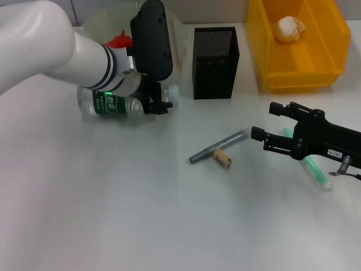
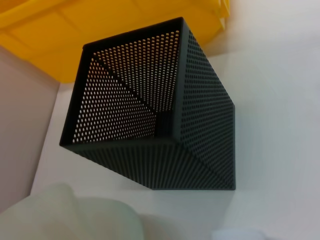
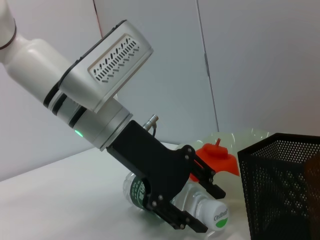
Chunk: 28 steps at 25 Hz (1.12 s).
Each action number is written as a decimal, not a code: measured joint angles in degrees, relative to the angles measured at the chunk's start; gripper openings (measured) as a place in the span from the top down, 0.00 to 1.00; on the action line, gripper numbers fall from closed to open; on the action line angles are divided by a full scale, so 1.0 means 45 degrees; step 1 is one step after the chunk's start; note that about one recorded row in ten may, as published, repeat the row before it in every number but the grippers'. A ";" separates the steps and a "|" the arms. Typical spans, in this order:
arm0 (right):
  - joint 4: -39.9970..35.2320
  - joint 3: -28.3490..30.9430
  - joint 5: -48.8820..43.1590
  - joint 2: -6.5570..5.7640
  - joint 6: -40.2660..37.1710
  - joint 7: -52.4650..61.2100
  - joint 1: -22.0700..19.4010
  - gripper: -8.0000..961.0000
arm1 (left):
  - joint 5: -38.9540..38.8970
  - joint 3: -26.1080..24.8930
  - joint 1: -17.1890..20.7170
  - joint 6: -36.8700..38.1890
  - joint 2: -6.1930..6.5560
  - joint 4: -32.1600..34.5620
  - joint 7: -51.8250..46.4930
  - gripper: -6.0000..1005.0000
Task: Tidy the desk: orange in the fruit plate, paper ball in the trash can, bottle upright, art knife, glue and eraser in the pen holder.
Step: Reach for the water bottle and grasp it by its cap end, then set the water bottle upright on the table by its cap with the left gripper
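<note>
1. The paper ball (image 1: 289, 27) already lies in the trash can (image 1: 333, 62), just right of the pen holder (image 1: 215, 62).
2. The orange (image 1: 118, 40) sits in the fruit plate (image 1: 96, 25), left of the holder.
3. The left gripper (image 1: 159, 103) straddles the lying bottle (image 1: 110, 105) near its cap; a firm clamp isn't certain.
4. The eraser (image 1: 222, 160) and sticks remain in front of the holder; the right gripper (image 1: 264, 126) hovers open, empty.

open white table (image 1: 113, 214) across the near side, left gripper (image 1: 161, 104) and lying bottle (image 1: 110, 105) crowding the fruit plate (image 1: 98, 25), pen holder (image 1: 215, 62) just beside, trash can (image 1: 299, 45) behind
</note>
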 joint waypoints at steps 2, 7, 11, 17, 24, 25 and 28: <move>0.0000 0.0007 0.0000 0.0000 -0.0002 0.0014 0.0000 0.15 | 0.0029 0.0101 0.0000 -0.0008 0.0001 -0.0011 -0.0021 0.40; 0.0000 0.0012 0.0000 0.0000 -0.0002 0.0101 0.0005 0.15 | 0.0051 0.0452 -0.0014 -0.0124 0.0001 -0.0012 -0.0191 0.42; 0.0000 0.0011 0.0000 0.0000 -0.0002 0.0116 0.0016 0.15 | 0.0092 0.0845 -0.0038 -0.0334 0.0001 -0.0011 -0.0487 0.42; 0.0001 0.0019 0.0000 0.0000 -0.0002 0.0151 0.0019 0.15 | 0.0099 0.0934 -0.0038 -0.0311 0.0001 0.0053 -0.0625 0.55; 0.0001 0.0044 0.0000 -0.0001 0.0000 0.0157 0.0020 0.15 | 0.0098 0.0761 0.0678 0.1226 0.0059 0.1870 -0.1934 0.55; 0.0001 0.0046 0.0000 0.0000 0.0000 0.0157 0.0028 0.15 | 0.0096 0.0719 0.0774 0.1382 0.0067 0.2061 -0.2039 0.55; 0.0001 0.0050 0.0000 0.0000 -0.0001 0.0158 0.0064 0.15 | 0.0018 0.0267 0.1196 0.2048 0.0081 0.2826 -0.2220 0.55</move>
